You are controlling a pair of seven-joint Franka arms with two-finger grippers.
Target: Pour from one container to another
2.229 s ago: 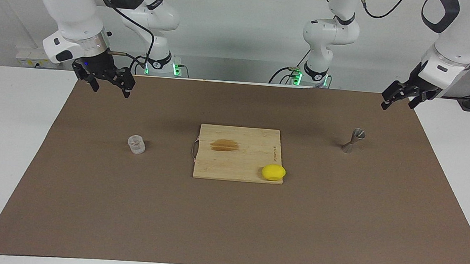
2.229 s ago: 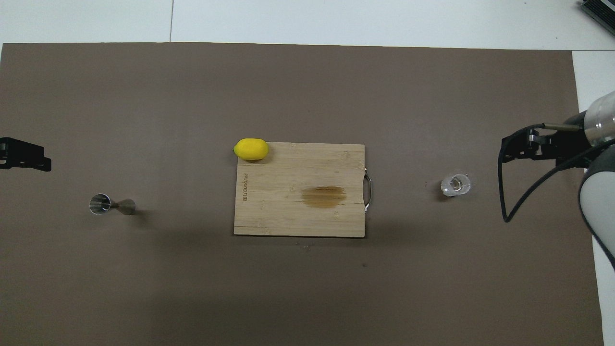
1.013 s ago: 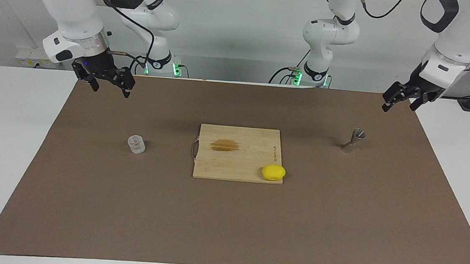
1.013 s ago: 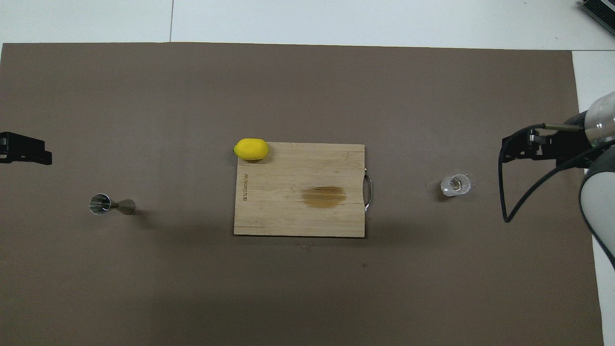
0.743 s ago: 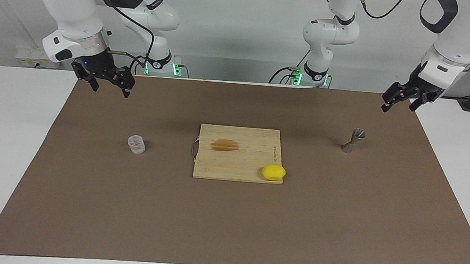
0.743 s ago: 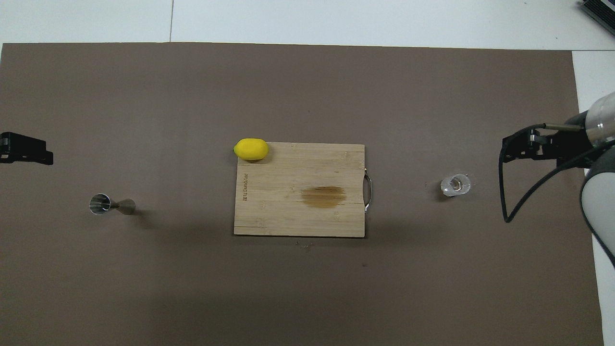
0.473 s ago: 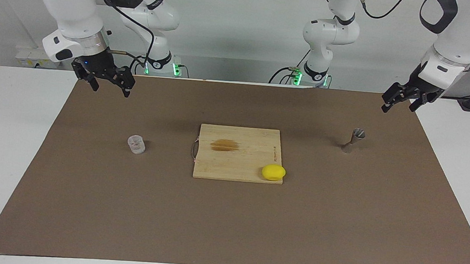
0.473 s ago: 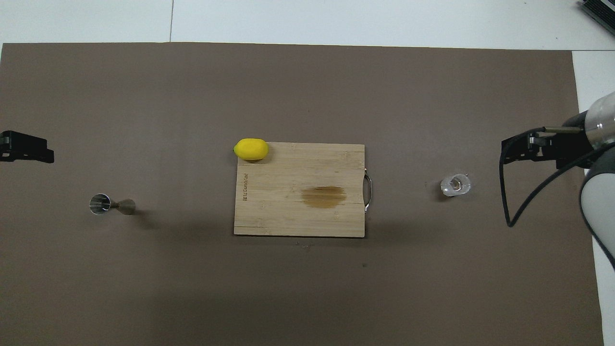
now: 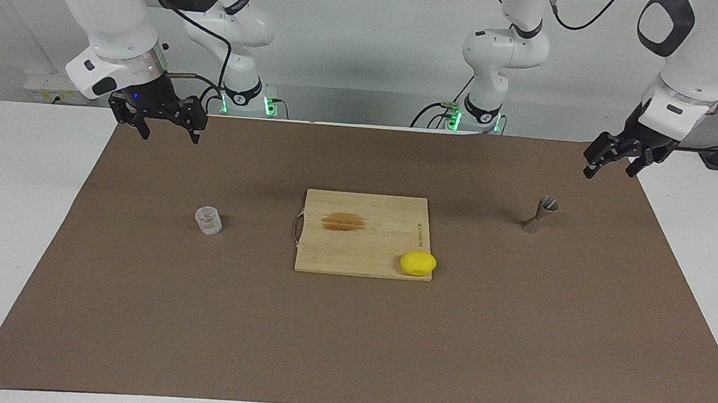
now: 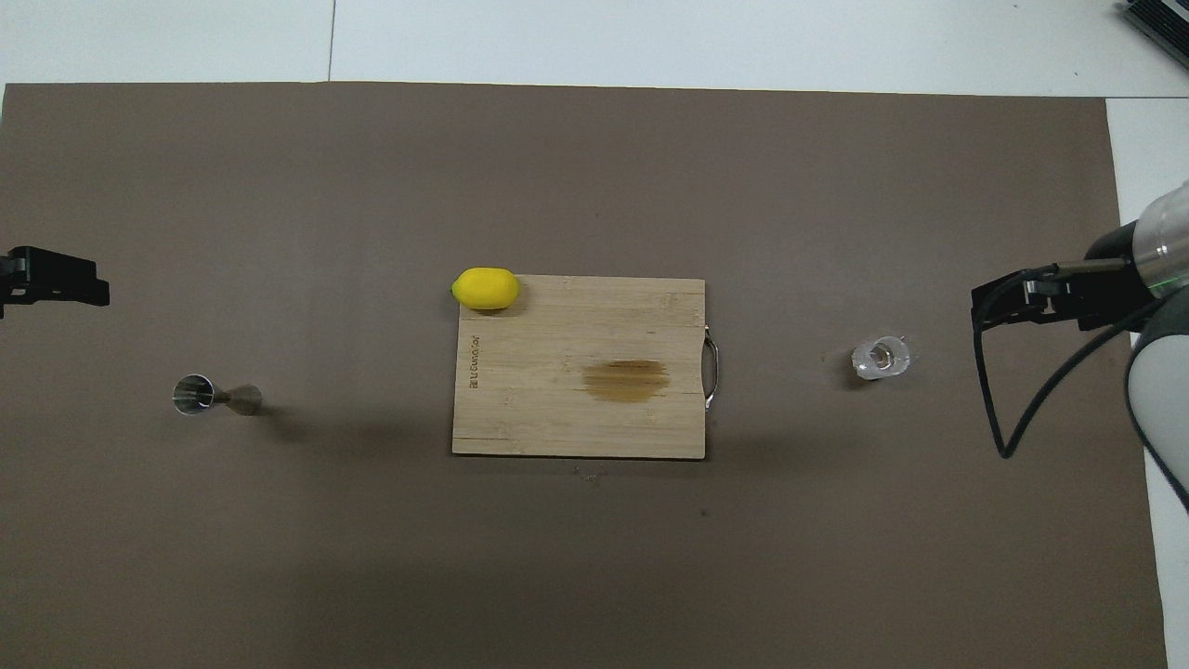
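Note:
The clear ribbed glass tumbler (image 9: 208,220) stands on the brown mat toward the right arm's end; it also shows in the overhead view (image 10: 881,358). The grey hourglass jigger (image 9: 540,214) stands upright toward the left arm's end, and shows in the overhead view (image 10: 215,396). My right gripper (image 9: 170,138) is open and empty, up in the air over the mat's edge at the right arm's end, apart from the tumbler; the overhead view shows it too (image 10: 1022,302). My left gripper (image 9: 608,174) (image 10: 56,282) is open and empty over the mat's corner, apart from the jigger.
A wooden cutting board (image 9: 363,227) with a dark stain lies in the middle of the mat (image 9: 348,341). A yellow lemon (image 9: 418,263) rests on the board's corner farther from the robots, toward the left arm's end.
Both grippers have shifted slightly: the right gripper has turned a little, the left gripper has moved a little. Tumbler, jigger, board and lemon have not moved.

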